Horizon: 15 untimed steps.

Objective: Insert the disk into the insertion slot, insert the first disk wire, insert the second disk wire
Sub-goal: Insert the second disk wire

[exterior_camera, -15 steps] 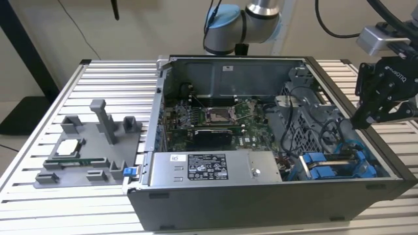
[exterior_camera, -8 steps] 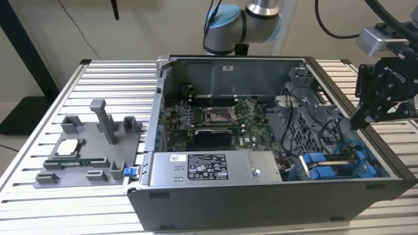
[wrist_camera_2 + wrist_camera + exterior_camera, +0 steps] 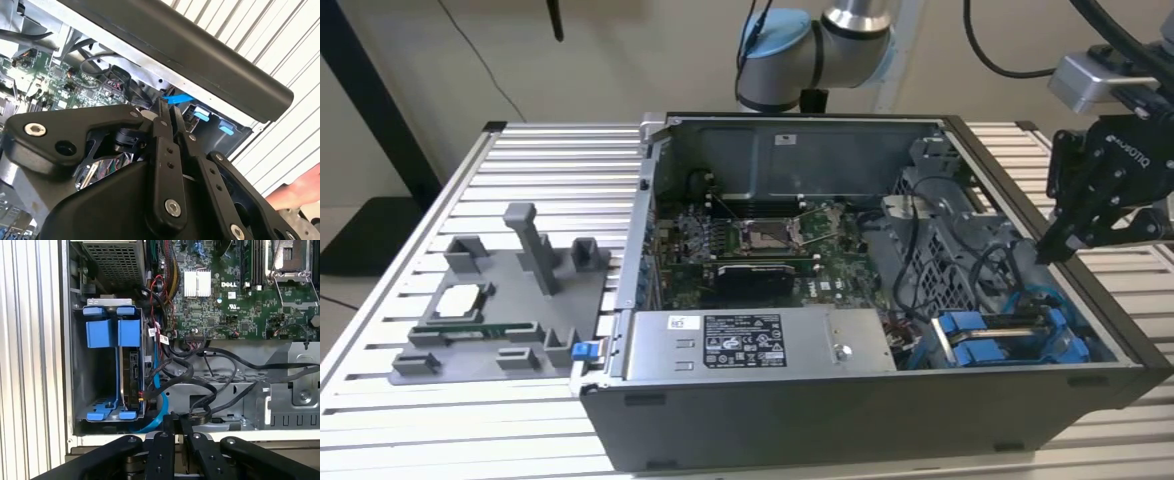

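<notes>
The fingers (image 3: pixel 161 140) are pressed together with nothing between them, just above the computer case (image 3: pixel 854 420) rim beside the insertion slot (image 3: pixel 80 365), where the blue-framed disk (image 3: pixel 134 372) sits.

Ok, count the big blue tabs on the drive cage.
2: one tab nearer the case's side wall, the other tab beside it, nearer the motherboard, both at one end of the drive cage. Others may be hidden.

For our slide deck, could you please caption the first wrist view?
Gripper by the case edge, near the blue-framed disk seated in the insertion slot.
</notes>
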Each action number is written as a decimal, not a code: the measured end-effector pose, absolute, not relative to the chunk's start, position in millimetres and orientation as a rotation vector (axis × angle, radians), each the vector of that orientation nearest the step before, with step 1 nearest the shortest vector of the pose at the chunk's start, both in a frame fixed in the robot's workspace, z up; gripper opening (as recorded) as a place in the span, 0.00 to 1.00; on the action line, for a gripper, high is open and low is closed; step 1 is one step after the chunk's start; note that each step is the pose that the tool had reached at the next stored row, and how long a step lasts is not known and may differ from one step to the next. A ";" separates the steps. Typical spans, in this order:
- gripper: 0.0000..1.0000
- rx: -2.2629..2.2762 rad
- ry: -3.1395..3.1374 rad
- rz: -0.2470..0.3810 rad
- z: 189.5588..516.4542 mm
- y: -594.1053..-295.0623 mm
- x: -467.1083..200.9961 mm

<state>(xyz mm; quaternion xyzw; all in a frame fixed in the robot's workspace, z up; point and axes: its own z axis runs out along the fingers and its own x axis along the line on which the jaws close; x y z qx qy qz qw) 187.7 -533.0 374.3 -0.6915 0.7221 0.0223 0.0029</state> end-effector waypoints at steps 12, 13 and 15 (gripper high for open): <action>0.00 -2.168 2.264 0.070 392.8 -534.1 171.0; 0.00 -2.168 2.264 0.070 392.9 -534.5 168.7; 0.00 -2.168 2.264 0.070 393.0 -535.5 163.5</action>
